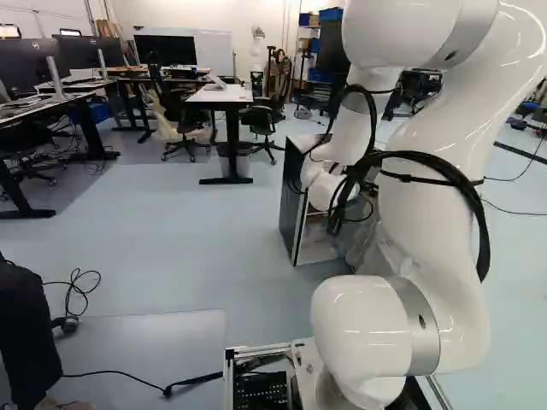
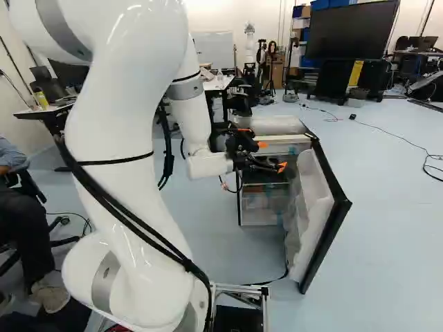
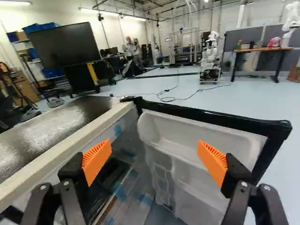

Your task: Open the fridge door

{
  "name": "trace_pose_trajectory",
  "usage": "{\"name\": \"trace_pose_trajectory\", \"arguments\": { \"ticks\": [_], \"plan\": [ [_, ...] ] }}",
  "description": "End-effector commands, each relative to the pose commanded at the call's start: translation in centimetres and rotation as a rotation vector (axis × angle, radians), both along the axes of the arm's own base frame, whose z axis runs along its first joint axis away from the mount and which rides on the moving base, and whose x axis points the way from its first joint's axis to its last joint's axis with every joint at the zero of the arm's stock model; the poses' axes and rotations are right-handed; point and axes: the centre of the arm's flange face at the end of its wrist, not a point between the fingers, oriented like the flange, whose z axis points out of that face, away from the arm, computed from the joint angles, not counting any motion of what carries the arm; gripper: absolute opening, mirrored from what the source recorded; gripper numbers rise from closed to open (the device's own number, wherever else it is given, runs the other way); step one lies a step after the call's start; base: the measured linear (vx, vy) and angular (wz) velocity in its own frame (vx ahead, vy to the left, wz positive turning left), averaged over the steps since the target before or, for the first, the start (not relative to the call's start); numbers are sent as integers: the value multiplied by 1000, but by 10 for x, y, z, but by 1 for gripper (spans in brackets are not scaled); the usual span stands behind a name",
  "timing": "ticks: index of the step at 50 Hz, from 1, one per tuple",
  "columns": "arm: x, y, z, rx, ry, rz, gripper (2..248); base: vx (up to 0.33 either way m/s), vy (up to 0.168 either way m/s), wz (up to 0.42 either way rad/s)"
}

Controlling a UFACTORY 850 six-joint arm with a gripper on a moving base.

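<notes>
And beyond the fridge (image 2: 275, 125), a large black screen (image 2: 353, 31) is spotted, with a cable (image 3: 176, 98) strewn across the floor and another robot (image 3: 211, 58) parked farther off. In the left base view a white-topped desk (image 1: 220, 95) is flanked by office chairs (image 1: 263, 120). Now the fridge door (image 2: 333, 200): ahead of the arm it is swung wide, black-rimmed, its moulded white shelves exposed. By the opening the gripper (image 2: 272, 156) is held, fingers spread well apart.
</notes>
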Motion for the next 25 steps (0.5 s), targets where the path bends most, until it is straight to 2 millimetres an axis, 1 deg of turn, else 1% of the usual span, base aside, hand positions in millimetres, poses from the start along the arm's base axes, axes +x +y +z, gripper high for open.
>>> {"name": "trace_pose_trajectory", "arguments": {
  "ticks": [12, 25],
  "plan": [
    [-12, 19, 12, 16, 17, 153, 247, 0, 0, 0],
    [-31, 42, 23, 24, 45, 333, 247, 0, 0, 0]
  ]
}}
